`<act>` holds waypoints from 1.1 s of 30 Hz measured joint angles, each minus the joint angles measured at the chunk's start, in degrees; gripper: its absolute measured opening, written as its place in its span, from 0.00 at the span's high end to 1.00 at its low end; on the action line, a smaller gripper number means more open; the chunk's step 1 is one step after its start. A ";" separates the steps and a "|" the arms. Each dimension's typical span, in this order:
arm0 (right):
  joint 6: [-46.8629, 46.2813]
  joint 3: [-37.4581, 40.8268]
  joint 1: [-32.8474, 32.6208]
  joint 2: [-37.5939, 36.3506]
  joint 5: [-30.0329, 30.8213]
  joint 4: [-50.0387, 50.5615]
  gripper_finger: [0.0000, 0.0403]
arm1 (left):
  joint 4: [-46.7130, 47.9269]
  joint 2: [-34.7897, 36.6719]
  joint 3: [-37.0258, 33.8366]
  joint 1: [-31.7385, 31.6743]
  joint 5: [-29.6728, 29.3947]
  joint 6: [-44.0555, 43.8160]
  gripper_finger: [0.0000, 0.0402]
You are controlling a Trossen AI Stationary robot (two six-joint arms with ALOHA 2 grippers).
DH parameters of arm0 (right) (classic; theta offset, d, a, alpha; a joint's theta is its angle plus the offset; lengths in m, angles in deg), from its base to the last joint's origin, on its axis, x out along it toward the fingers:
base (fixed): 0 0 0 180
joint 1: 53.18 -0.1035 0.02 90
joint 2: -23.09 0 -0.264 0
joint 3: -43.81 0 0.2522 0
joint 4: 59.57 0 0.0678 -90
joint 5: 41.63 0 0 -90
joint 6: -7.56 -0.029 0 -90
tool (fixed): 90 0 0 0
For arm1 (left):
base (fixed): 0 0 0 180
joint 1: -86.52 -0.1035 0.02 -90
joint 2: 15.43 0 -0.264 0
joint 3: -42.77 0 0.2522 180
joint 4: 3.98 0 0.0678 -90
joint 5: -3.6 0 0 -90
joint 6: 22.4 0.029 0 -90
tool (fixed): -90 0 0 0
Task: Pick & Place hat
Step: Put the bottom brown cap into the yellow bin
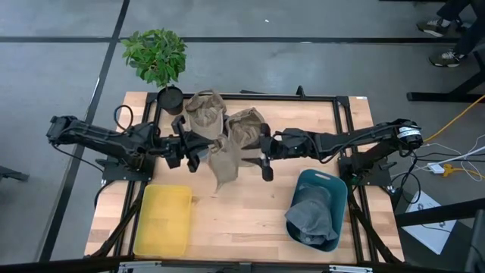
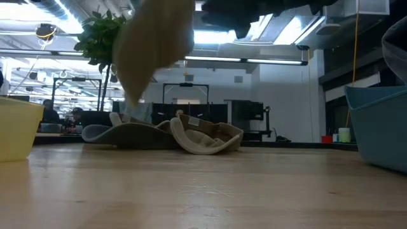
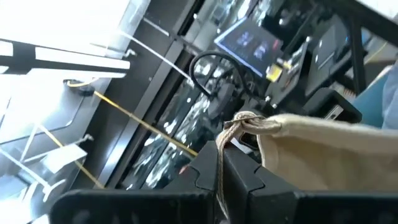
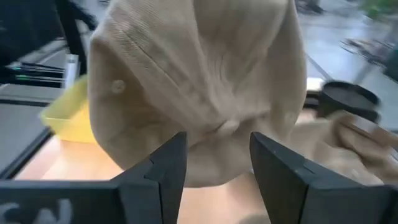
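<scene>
A tan hat hangs in the air between my two grippers, above the table's middle; the low view shows it clear of the tabletop. My left gripper is shut on it from the table's left. My right gripper is open at the hat's right side. In its wrist view the hat's crown fills the space ahead of its spread fingers; I cannot tell whether they touch it. Two more tan hats lie on the table behind. My left gripper pinches the tan hat's edge, where a frayed cord runs down between its two shut fingers. The fingers come roughly level from the table's left. The hat hangs from the hold, lifted clear of the table.
A yellow bin stands at the near left. A blue bin at the near right holds a grey hat. A potted plant stands at the far left edge. Bare wood lies between the bins.
</scene>
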 joint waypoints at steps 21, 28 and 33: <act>8.23 0.00 0.02 0.10 -2.00 -6.69 0.24 | -20.58 -10.77 0.00 -4.74 8.09 -6.51 0.99; 8.57 0.00 0.19 2.65 0.41 -9.64 0.41 | -24.23 -13.80 0.00 -4.74 8.00 -6.67 0.99; 8.73 0.00 0.17 3.12 0.41 -8.84 0.73 | -24.34 -13.75 0.00 -4.37 4.33 -8.36 0.97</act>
